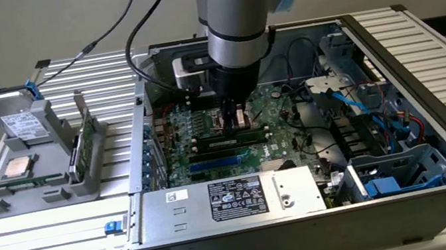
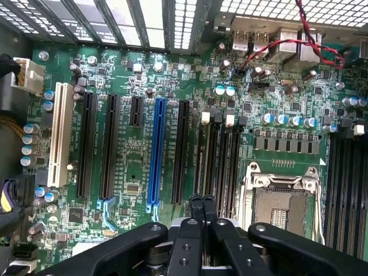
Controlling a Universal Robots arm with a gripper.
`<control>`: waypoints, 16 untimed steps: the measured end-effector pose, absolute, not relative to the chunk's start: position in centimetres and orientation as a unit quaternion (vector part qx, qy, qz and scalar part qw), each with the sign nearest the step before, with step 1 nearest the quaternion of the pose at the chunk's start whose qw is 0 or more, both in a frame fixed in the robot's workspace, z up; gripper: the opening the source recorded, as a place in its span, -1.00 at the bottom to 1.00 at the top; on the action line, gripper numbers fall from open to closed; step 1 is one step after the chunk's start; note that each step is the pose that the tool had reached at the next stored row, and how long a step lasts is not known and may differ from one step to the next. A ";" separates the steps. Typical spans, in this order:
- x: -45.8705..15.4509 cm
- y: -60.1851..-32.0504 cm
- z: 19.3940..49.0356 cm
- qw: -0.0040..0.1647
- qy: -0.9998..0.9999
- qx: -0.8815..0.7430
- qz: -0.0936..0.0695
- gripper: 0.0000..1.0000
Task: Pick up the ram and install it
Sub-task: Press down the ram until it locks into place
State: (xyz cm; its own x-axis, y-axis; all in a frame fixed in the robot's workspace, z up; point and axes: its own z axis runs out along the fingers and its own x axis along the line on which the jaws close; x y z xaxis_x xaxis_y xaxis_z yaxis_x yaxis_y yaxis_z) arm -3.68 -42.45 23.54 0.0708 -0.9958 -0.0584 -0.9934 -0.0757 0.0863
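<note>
The ram [image 1: 252, 137], a slim dark-green strip, lies along a black memory slot on the motherboard [image 1: 278, 106] inside the open computer case. My gripper [image 1: 236, 125] points straight down at the strip's middle, fingers shut with nothing between them. Whether the fingertips touch the strip I cannot tell. In the wrist view the shut gripper [image 2: 201, 200] sits at the end of the row of black memory slots [image 2: 221, 161], beside the empty processor socket [image 2: 280, 201].
The case walls [image 1: 428, 65] and the power supply [image 1: 230, 201] hem in the board. Cables [image 1: 353, 101] run at the exterior view's right. A grey holder [image 1: 53, 185] outside the case carries a drive [image 1: 16, 121], a processor [image 1: 17, 167] and a taller green card [image 1: 83, 147].
</note>
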 end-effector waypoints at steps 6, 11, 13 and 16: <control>-3.7 -42.4 22.9 0.012 -0.680 0.732 -0.051 -0.80; -3.7 -42.4 22.4 0.012 -0.680 0.732 -0.051 -0.80; -3.7 -42.4 22.4 0.012 -0.680 0.732 -0.051 -0.80; -3.7 -42.4 22.5 0.013 -0.680 0.732 -0.053 -0.80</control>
